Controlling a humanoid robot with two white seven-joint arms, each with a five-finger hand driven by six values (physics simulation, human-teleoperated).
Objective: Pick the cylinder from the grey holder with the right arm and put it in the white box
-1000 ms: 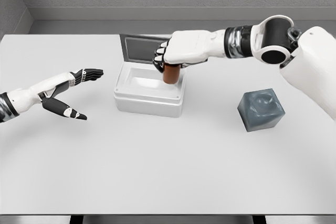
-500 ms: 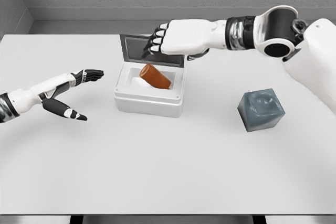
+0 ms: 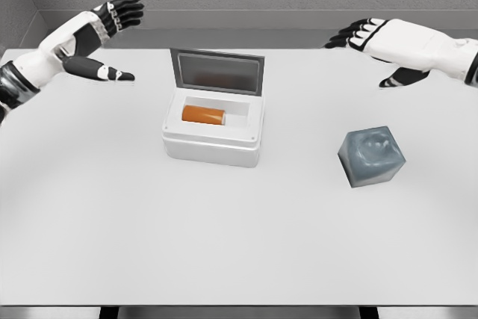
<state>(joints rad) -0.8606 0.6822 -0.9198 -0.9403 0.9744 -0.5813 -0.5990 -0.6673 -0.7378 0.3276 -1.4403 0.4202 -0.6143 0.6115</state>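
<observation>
Cylinder (image 3: 203,115): orange, lying on its side inside the white box (image 3: 213,147), lid raised, mid-table toward the far edge. Grey holder (image 3: 371,156): right of the table's (image 3: 224,244) middle. Right hand (image 3: 381,37): released, fingers spread, above the far right corner. Left hand (image 3: 95,31): fingers spread, holding nothing, above the far left corner.

No legible text or labels anywhere.

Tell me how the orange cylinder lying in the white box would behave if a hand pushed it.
Lying on its side, the orange cylinder would probably roll easily. The walls of the white box should stop it soon. It looks stiff and smooth, so maybe slippery.
</observation>
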